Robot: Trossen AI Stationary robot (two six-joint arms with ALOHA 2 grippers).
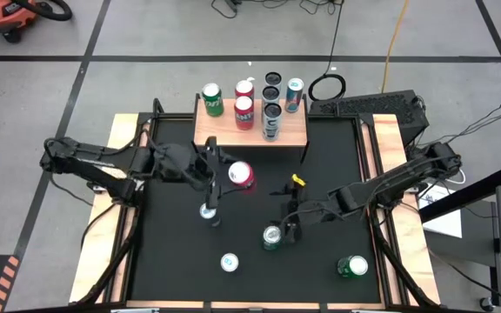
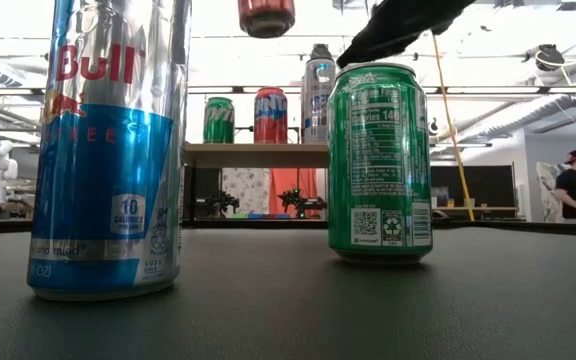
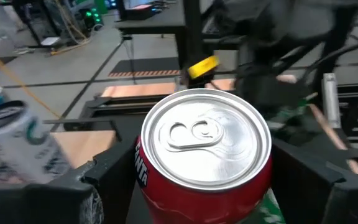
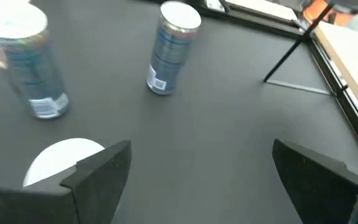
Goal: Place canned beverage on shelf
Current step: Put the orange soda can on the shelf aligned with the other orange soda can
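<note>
So the shelf at the back of the table already has a bunch of cans on it, but four are still standing down on the black top, so plenty left to do. The left gripper is clamped around a red can, held up in the air just short of the shelf. The right gripper hangs wide open, empty, right beside a green can.
</note>
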